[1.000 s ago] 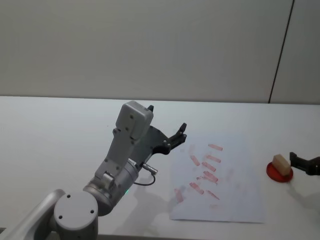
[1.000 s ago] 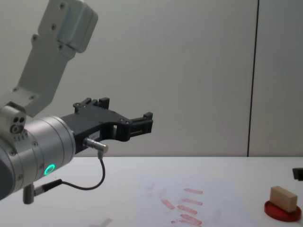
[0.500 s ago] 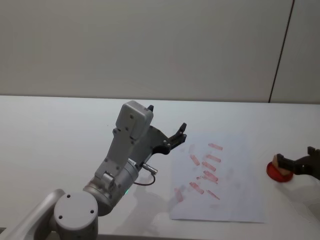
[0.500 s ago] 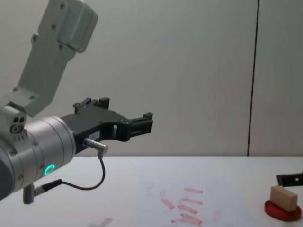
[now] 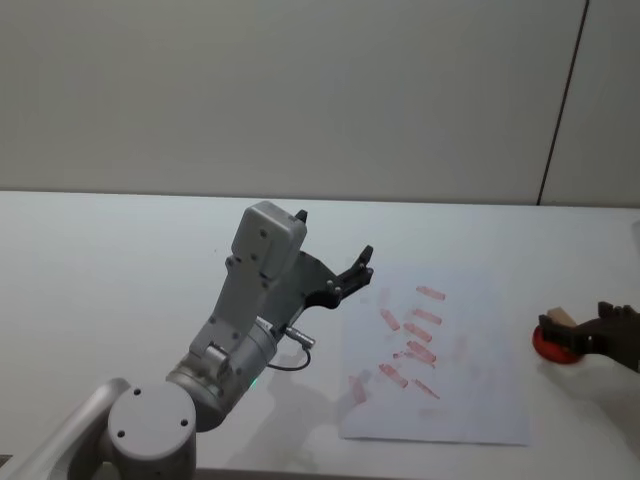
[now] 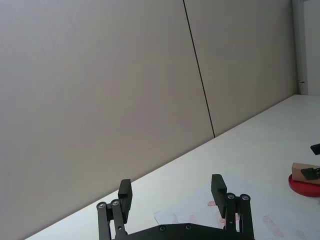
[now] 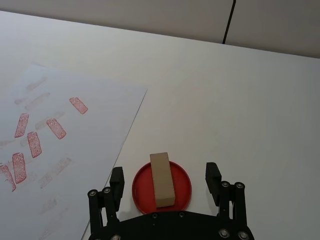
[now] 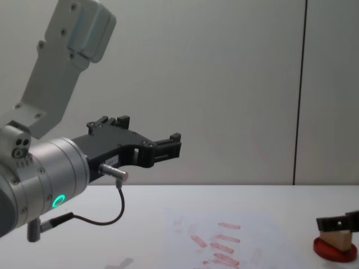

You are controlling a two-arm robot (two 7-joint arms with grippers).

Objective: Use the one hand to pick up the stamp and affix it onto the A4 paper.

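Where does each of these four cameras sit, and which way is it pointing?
Head: high up, looking down at the paper; left arm shows.
Chest: lower, looking across the table; left arm large.
Left wrist: behind open left fingers, facing the wall.
Right wrist: behind open right fingers, looking down at stamp on pad.
All four share the stamp.

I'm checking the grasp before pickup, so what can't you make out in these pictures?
- Underside of the stamp: all views, it rests on the red ink pad.
- Most of the stamp: head view, covered by the open right gripper straddling it.
- Lettering in the red marks on the paper: too small everywhere.
- Near left part of the table: chest view, behind the raised left gripper and its arm.
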